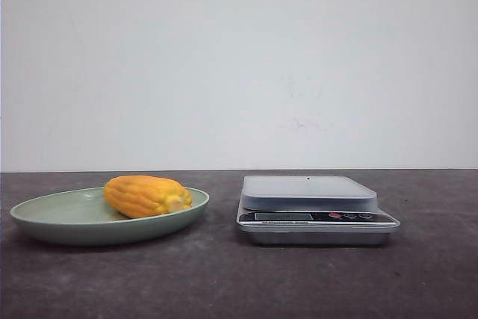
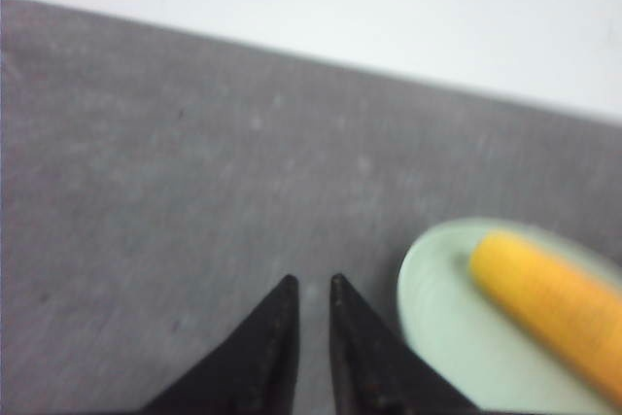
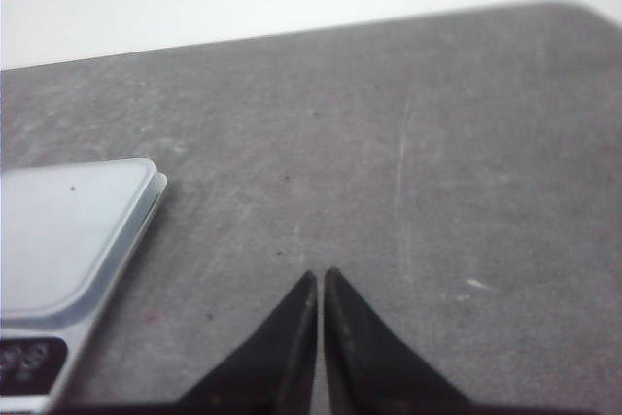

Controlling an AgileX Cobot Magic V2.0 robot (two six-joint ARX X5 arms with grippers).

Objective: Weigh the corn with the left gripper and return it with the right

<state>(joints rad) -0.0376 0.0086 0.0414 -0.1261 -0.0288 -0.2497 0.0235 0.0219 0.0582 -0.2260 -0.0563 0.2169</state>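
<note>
From the front you see the corn (image 1: 146, 196) lying on its side in a pale green plate (image 1: 45, 218) on the left of the desk (image 1: 224, 282), its pale cut end turned toward the scale (image 1: 314, 208), which sits just beside the plate with its platform bare. Neither arm shows here, so by my reading the weighing has not begun.

In the left wrist view, your left end effector (image 2: 311, 284) hangs over bare desk beside the plate rim, fingertips nearly together with only a thin gap, holding nothing. Spread it wide before you come over, then straddle the cob across its middle, not its tapered ends, since a rounded cob will likely roll.

In the right wrist view, the right end effector (image 3: 320, 275) is pressed together and empty, near the scale's corner; keep it clear.

The desk is dark grey and faintly scuffed; behind it stands a plain white wall (image 1: 239, 65).
</note>
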